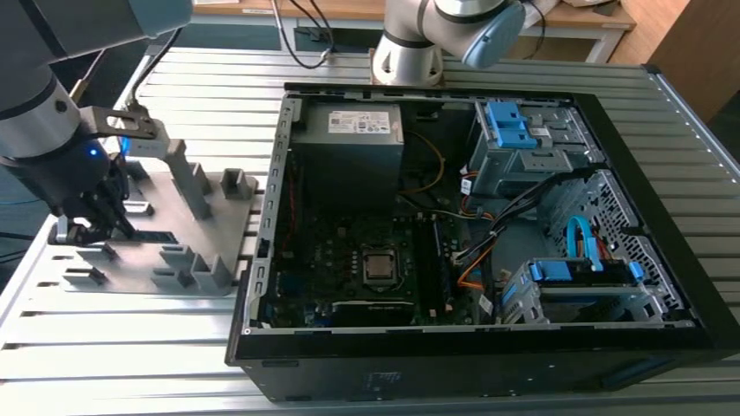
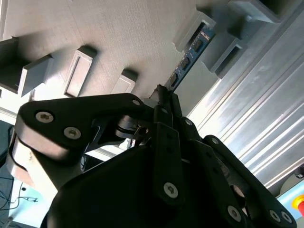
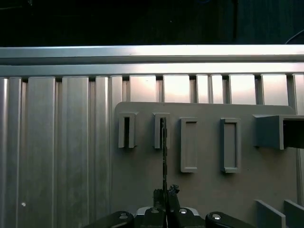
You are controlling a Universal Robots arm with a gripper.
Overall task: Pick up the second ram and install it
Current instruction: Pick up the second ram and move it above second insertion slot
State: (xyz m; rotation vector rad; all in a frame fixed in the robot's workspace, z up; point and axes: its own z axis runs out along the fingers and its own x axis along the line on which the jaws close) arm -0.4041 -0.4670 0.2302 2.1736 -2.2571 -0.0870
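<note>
Ribbed aluminium table (image 1: 347, 78) carries two things in the exterior view: an open computer case (image 1: 647, 173) lying on its side toward the exterior view's right, its motherboard (image 1: 370, 260) and power supply (image 1: 353, 130) exposed; and, just beside the case on the exterior view's left, a gray fixture plate (image 1: 237, 217) set with gray holder blocks (image 1: 185, 173). The gripper (image 1: 83, 227) hangs low over the plate's far-left part, well apart from the case. In the second wrist view its dark fingers (image 2: 164, 128) are drawn together to a narrow gap, pinching the near end of the second ram (image 2: 190, 59), a slim blue-green board with small black chips; the stick's far end is above the slot of one slotted holder block (image 2: 197, 28). In the first wrist view the stick appears edge-on as a thin dark line, running from between the fingertips to above that block's slot; other holder blocks stand in a row beside it on the plate.
</note>
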